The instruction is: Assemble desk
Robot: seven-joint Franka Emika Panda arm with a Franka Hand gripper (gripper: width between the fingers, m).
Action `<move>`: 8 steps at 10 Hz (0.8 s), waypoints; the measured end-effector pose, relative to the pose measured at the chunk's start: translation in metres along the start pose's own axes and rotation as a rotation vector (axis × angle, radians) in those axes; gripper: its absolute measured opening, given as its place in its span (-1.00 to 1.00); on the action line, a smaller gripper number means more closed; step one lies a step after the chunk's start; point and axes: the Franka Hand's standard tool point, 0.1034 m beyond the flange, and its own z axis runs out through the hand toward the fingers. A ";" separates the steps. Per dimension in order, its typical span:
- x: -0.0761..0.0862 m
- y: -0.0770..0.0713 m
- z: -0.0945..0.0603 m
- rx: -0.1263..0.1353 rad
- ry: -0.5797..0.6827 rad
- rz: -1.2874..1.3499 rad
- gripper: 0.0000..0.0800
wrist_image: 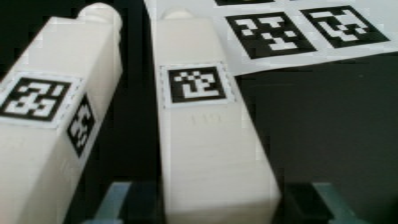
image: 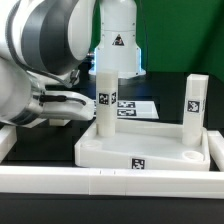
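Observation:
The white tabletop (image: pixel 150 152) lies rim up on the dark table. One white tagged leg (image: pixel 107 92) stands at its far corner on the exterior view's left. Another leg (image: pixel 193 105) stands at the far corner on the exterior view's right. In the wrist view two more tagged legs lie side by side. My gripper (wrist_image: pixel 219 205) is closed on the middle leg (wrist_image: pixel 208 130). The second leg (wrist_image: pixel 54 120) lies next to it. In the exterior view my gripper (image: pixel 72 100) is low, mostly hidden by the arm.
The marker board (wrist_image: pixel 285 30) lies just beyond the two legs and shows behind the tabletop (image: pixel 138 106). A long white rail (image: pixel 100 183) runs along the front. The robot's white base (image: pixel 117 40) stands at the back.

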 end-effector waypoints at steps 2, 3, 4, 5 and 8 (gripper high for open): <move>-0.012 -0.012 -0.025 -0.001 0.008 -0.012 -0.26; -0.018 -0.015 -0.027 0.007 -0.030 0.041 -0.26; -0.012 -0.013 -0.026 0.002 -0.012 0.034 -0.26; -0.009 -0.013 -0.030 -0.004 0.025 0.032 -0.26; -0.001 -0.005 -0.042 -0.003 0.087 0.034 -0.26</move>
